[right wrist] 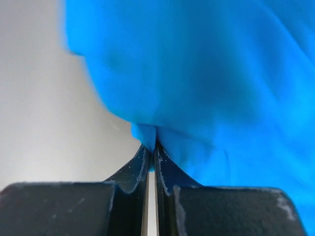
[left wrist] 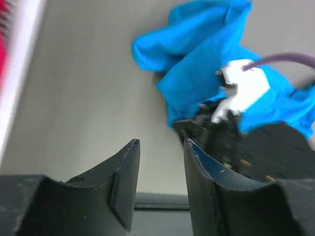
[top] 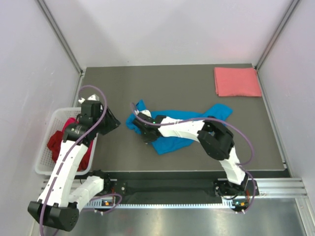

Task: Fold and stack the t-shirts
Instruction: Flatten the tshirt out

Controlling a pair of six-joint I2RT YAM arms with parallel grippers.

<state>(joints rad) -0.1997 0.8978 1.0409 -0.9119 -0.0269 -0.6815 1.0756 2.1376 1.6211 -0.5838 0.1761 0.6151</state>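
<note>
A dark grey table (top: 177, 81) lies between pale walls, with both arm bases at its near edge. Nearest, to the left of and behind the left gripper (top: 110, 123), a white lattice basket (top: 42, 158) sits at the table's left edge. It holds the dark red t-shirt (top: 56, 140) in a crumpled heap. The left gripper hovers over bare table with its fingers (left wrist: 125, 169) spread apart and nothing between them. In the left wrist view, the cloth lies just ahead of it and to its right.

That cloth is the bright blue t-shirt (top: 170, 143), lying rumpled across the middle of the table. The right gripper (top: 140, 126) is at the shirt's left end, close to the left gripper. Its fingers (right wrist: 140, 164) are pressed together on a small fold of the blue fabric, which bulges up just beyond the tips. The rest of the shirt trails away behind the right gripper, under its forearm, towards the table's right side.

Farthest off, well apart from both grippers, the salmon pink t-shirt (top: 237, 81) lies folded flat in the far right corner.
</note>
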